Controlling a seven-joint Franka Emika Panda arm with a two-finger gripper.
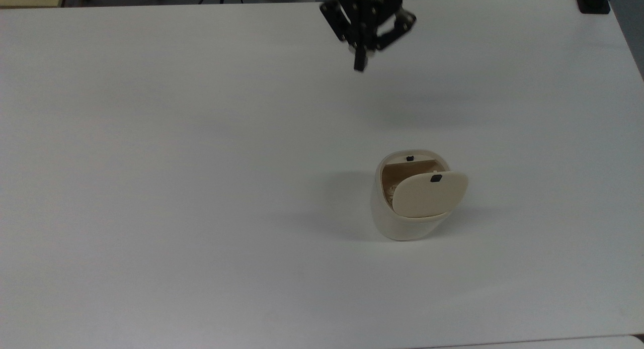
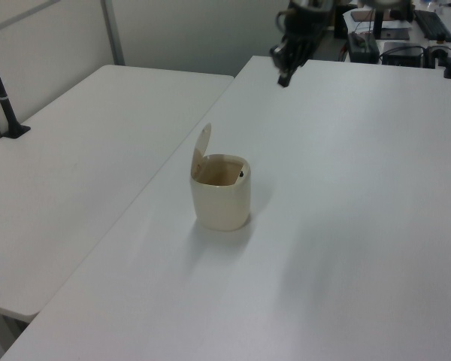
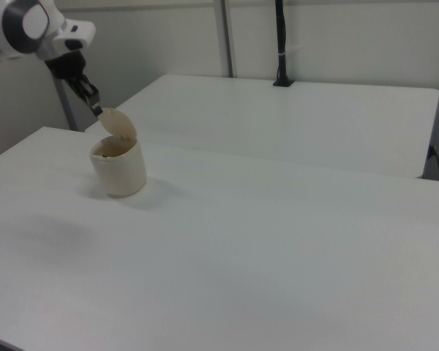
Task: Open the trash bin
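Trash bin (image 1: pixel 402 223) on the white table (image 1: pixel 151 188), toward the top view's right of centre, lid (image 1: pixel 428 194) sprung up on its hinge, brownish inside exposed. Opening judged done; nothing left but retreat. Farther back, well apart and raised, gripper (image 1: pixel 360 65) with fingers pinched together, grasping nothing.

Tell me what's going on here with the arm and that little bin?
The small cream-white plastic trash bin stands on the white table with its flat beige hinged lid swung up, brownish inside showing. The arm's black two-finger gripper hangs shut and empty, well away toward the table's far edge.
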